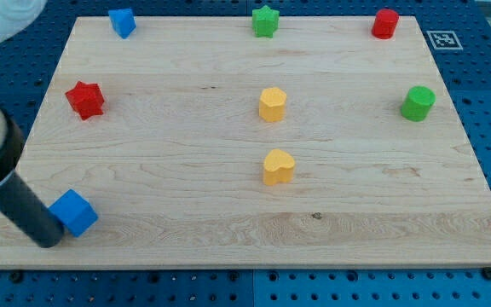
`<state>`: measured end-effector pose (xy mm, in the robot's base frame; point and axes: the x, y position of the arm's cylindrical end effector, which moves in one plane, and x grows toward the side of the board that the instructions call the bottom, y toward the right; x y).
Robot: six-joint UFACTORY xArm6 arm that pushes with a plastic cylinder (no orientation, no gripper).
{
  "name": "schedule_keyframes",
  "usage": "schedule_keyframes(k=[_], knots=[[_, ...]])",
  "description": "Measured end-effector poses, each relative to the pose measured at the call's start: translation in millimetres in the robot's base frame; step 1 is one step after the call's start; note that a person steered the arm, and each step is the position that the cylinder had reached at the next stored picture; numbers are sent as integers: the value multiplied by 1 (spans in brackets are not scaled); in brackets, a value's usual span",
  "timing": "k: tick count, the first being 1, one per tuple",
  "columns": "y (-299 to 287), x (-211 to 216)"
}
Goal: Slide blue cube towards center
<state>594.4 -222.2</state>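
A blue cube (74,211) sits near the board's bottom left corner. My dark rod comes in from the view's left edge, and my tip (48,240) rests on the board just left of and below the cube, touching or almost touching its left side. The wooden board (186,170) fills most of the view.
A second blue block (122,22) is at the top left. A red star (84,99) is at the left, a green star (265,20) at top centre, a red cylinder (385,23) at top right, and a green cylinder (418,102) at the right. A yellow block (272,103) and a yellow heart (278,166) sit near the centre.
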Motion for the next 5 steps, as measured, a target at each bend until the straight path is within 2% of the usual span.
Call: schedule_keyframes(k=[2,5], knots=[[10,-39],[66,-58]])
